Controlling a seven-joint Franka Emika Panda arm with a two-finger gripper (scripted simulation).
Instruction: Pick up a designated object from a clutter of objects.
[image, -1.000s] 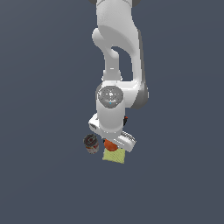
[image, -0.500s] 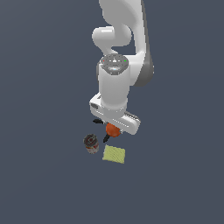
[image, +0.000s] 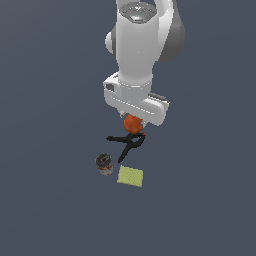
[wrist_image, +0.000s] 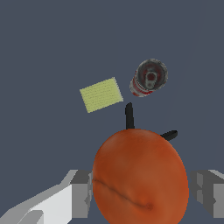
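Hangs straight down from the top of the exterior view, white and thick, wrist pointing at the floor. Holds the gripper (image: 133, 125) low, with the orange-red ball (wrist_image: 140, 177) squeezed between two grey fingers (wrist_image: 81, 194), one on each side. Probably lifted off the floor, though hard to tell from here.

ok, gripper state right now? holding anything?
Gripper: shut on the orange-red ball, one finger pressed to each side; the ball sits clear above the black spring clamp.
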